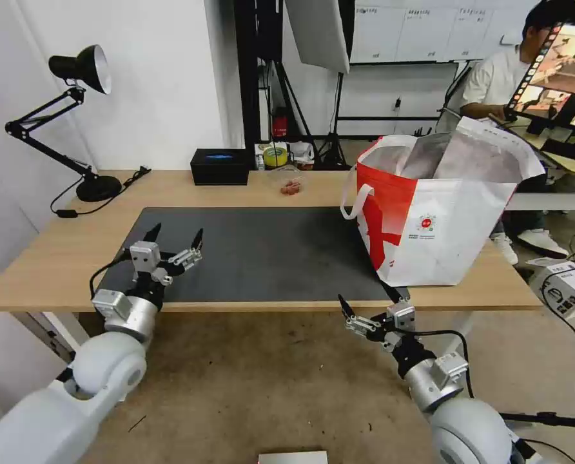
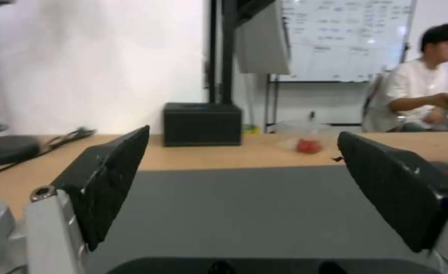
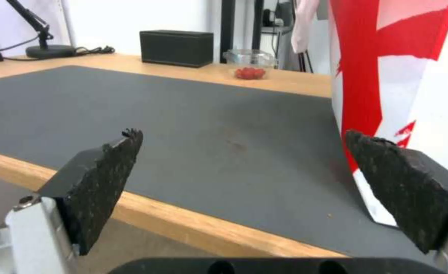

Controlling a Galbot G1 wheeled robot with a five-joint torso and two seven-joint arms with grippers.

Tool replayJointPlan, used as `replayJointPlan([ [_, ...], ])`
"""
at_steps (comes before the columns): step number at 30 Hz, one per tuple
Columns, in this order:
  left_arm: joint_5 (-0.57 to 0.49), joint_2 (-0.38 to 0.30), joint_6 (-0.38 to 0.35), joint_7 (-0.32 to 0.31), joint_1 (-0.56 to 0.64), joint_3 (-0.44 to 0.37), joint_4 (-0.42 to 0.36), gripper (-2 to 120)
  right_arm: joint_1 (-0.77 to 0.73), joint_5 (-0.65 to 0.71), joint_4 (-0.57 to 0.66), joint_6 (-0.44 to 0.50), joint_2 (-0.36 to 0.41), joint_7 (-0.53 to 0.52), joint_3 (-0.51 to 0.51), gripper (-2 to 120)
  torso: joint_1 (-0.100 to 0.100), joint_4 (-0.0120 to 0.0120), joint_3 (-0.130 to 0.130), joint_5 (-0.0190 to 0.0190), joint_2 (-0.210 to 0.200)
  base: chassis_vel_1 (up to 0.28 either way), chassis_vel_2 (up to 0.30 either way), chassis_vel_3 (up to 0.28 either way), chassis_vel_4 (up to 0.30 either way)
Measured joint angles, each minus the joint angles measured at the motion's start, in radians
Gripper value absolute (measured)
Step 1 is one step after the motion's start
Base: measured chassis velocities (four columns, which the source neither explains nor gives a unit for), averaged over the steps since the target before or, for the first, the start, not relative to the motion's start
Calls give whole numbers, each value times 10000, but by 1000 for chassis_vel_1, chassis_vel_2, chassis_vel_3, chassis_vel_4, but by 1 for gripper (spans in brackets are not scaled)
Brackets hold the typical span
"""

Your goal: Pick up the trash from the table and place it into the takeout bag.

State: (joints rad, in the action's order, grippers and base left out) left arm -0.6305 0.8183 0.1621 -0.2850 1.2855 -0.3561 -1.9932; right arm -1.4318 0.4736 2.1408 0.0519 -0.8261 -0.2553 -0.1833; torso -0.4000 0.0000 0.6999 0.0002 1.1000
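Observation:
The takeout bag [image 1: 442, 219], white with a red side panel and silver lining, stands upright at the right end of the table [image 1: 55, 258], partly on the dark grey mat [image 1: 268, 251]. The trash is out of view, and the bag's inside is partly hidden from here. My left gripper [image 1: 176, 235] hovers open over the mat's near left corner, with nothing between its fingers [image 2: 107, 179]. My right gripper [image 1: 368, 303] is open and empty at the table's front edge, just left of the bag's near corner [image 3: 386, 76].
Along the far edge sit a black rectangular box [image 1: 220, 166] and a small clear container with reddish bits [image 1: 291, 185]. A black desk lamp [image 1: 84, 129] stands at the far left. A cardboard box [image 1: 571, 287] lies on the floor right of the table.

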Motion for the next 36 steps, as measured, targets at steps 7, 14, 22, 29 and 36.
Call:
replayJointPlan([
  [7,795,672,297,69,1853,-1317,-276,100,0,0,0,0,0,0,0,100,0,-1,0,1,0,0,0,0,0],
  [14,1191,1391,593,374,2762,-1695,-373,100,0,0,0,0,0,0,0,100,1,0,0,-2,0,0,0,0,0],
  [22,1267,1765,861,603,3281,-2023,-377,100,0,0,0,0,0,0,0,100,1,0,0,-1,1,0,0,0,0],
  [29,1311,1948,976,755,3606,-2127,-376,100,0,0,0,0,0,0,0,100,1,-1,0,-1,1,0,0,0,0],
  [36,1387,2060,1021,846,3744,-2082,-279,100,0,0,0,0,0,0,0,100,1,-1,0,-1,0,0,0,0,0],
])
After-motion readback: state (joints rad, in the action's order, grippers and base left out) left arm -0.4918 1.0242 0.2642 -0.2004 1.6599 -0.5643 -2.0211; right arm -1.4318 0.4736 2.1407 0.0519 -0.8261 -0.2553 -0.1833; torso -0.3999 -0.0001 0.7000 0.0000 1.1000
